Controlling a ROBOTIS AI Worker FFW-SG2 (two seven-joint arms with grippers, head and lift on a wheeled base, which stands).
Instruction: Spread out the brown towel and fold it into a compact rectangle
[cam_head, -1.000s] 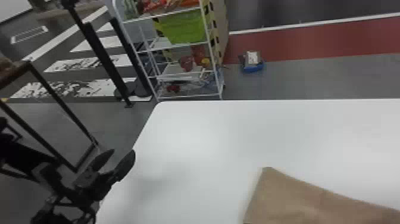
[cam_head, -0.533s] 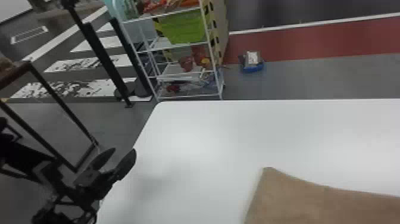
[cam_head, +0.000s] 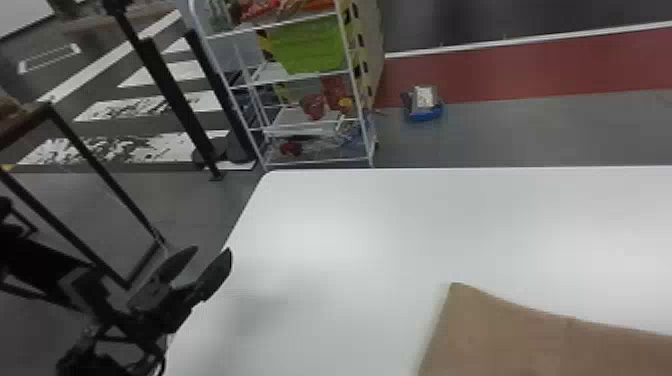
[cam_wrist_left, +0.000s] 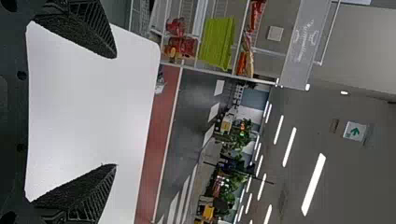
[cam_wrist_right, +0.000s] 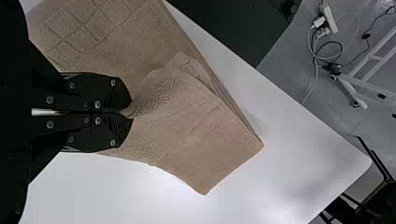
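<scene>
The towel (cam_wrist_right: 210, 144) outline has shifted, right end effector (cam_wrist_right: 130, 113) clamped on it, left end effector (cam_wrist_left: 116, 111) open well apart, suggesting realignment.

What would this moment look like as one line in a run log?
right gripper: shut on brown towel | left gripper: open, empty | towel: on white table

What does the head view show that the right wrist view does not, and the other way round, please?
Head view: the open left gripper near the table's left edge, and a green bin on a rack.
Right wrist view: the right gripper pinching the brown towel, and cables on the floor.
Both: the towel and white table.
</scene>
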